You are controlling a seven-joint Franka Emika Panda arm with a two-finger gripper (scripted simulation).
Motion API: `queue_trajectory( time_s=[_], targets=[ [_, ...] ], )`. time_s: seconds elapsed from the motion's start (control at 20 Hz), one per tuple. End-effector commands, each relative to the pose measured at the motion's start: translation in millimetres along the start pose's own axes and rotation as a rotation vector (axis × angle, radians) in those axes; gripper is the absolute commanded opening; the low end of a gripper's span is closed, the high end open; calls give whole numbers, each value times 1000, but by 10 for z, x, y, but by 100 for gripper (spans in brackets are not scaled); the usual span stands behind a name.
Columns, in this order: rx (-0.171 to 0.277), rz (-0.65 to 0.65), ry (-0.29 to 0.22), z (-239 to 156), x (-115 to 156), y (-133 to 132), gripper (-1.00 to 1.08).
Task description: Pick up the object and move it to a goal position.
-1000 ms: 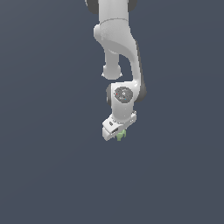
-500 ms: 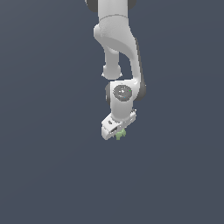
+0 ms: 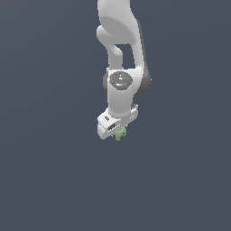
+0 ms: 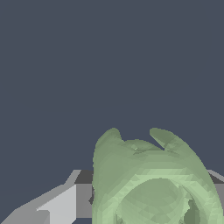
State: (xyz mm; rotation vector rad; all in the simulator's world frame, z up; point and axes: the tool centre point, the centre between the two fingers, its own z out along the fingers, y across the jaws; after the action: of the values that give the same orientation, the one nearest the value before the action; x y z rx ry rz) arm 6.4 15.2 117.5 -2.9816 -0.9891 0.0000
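The white arm (image 3: pixel 121 58) hangs down from twelve o'clock in the exterior view, against a flat dark grey-blue backdrop. At its lower end the gripper (image 3: pixel 118 131) is clenched on the object (image 3: pixel 119 134), a small pale green lump that pokes out just below the white gripper body, toward six o'clock from the round wrist joint (image 3: pixel 120 81). In the wrist view the object (image 4: pixel 148 179) looms large (it fills much of the frame), showing a rounded body with two short stubs pointing away, and a grey finger (image 4: pixel 59 203) sits right beside it, touching.
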Motion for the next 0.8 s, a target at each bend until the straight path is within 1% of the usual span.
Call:
queue_trajectory(
  time_s=[0.0, 0.5, 0.75],
  targets=[
    [0, 0, 1, -253, -25, 89, -100],
    [1, -1, 1, -1347, -118, 485, -100],
    [1, -1, 1, -1800, -149, 659, -100]
  ],
)
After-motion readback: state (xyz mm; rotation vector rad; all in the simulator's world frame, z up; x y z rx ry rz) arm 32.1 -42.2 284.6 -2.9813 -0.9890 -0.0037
